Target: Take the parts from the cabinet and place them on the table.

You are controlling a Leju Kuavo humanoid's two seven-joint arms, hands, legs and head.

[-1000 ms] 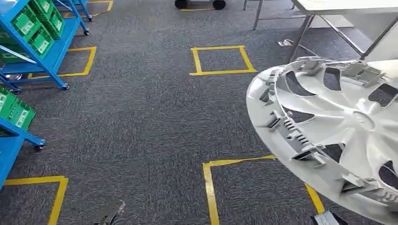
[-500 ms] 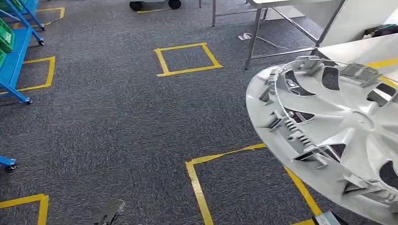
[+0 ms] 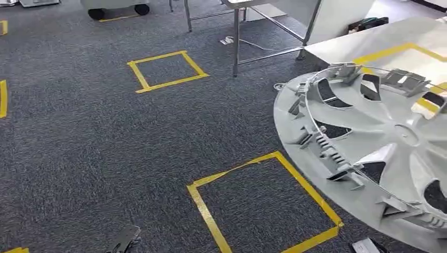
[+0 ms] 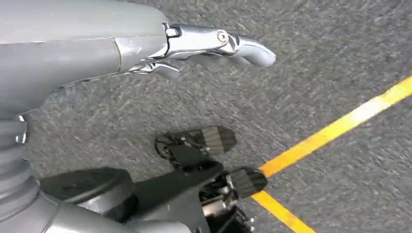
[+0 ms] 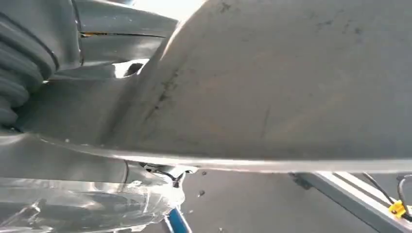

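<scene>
1. Head view: the silver wheel cover (image 3: 379, 153) rides at 3 o'clock, tilted, inner side with its clips and ribs facing up, above the carpet (image 3: 105, 142) and overlapping the near edge of the steel table (image 3: 369, 39) at 1 o'clock. It looks light and stiff; the thin plastic clips could snap, so the rim seems the safest hold.
2. Left wrist view: the left hand (image 4: 194, 43) hangs over the carpet beside a yellow tape line (image 4: 340, 126), fingers apart, holding nothing.
3. Right wrist view: the right hand (image 5: 73, 102) lies against the cover's smooth outer face (image 5: 291, 77) and appears to grip it; its fingers are hidden.
</scene>
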